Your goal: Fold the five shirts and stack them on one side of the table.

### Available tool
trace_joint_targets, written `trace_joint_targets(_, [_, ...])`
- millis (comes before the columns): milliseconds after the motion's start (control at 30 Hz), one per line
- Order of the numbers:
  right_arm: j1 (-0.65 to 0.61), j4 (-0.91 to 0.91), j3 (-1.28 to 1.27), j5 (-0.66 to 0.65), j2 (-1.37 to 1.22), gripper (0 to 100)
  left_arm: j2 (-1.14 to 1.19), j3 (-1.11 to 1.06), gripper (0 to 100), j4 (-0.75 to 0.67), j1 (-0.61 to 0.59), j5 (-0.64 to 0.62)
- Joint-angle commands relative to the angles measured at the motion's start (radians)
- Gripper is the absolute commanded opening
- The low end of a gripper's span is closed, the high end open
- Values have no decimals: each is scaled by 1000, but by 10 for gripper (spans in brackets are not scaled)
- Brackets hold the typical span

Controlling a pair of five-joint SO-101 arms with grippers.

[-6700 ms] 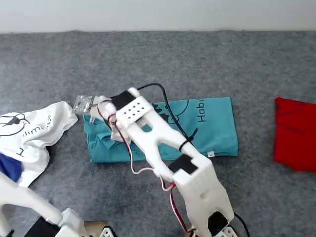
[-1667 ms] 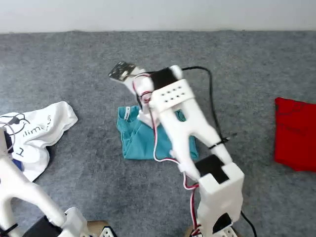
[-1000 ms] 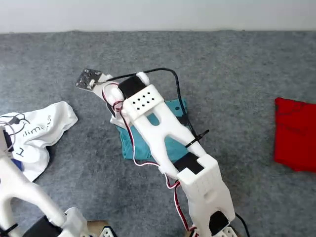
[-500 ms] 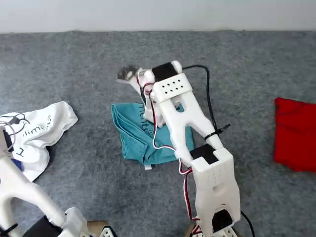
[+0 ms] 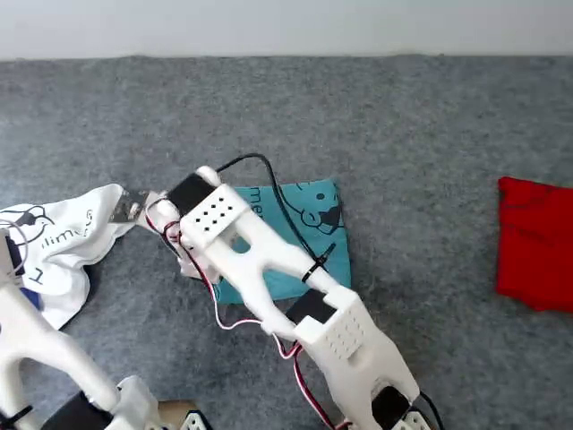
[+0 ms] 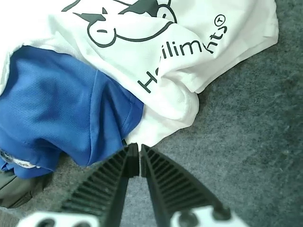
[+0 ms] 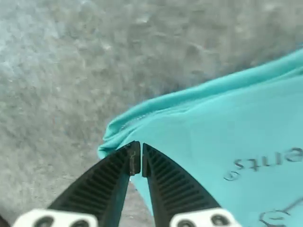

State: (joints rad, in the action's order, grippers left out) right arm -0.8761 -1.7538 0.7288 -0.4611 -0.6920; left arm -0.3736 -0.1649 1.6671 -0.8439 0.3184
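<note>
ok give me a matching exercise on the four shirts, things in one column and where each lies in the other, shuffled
Things:
1 teal shirt
2 red shirt
3 white shirt
4 blue shirt

Places:
A partly under the white shirt
B at the right edge of the table in the high view
C folded, mid-table
D crumpled, at the left in the high view

Pairs: 1-C, 2-B, 3-D, 4-A

high: overhead, down on table | wrists: close, downward | shared: white shirt, teal shirt
</note>
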Motion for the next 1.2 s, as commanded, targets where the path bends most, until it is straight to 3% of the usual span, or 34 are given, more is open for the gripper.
trace_joint_targets(0, [56, -44, 57, 9, 111, 9, -31, 8, 14, -14, 6, -6])
trace_joint_targets(200, [323, -44, 54, -6, 150, 9, -31, 8, 14, -14, 8, -6])
trace_joint_targets(367, [526, 27, 55, -121, 47, 10, -31, 8, 14, -14, 8, -6])
trace_joint_targets(667, [688, 354, 74, -135, -182, 9, -31, 8, 14, -14, 9, -6])
trace_joint_targets(867, [699, 291, 186, -135, -188, 9, -31, 8, 14, -15, 9, -6])
trace_joint_targets(1167, [510, -5, 514, -127, -182, 9, -31, 8, 14, -15, 9, -6])
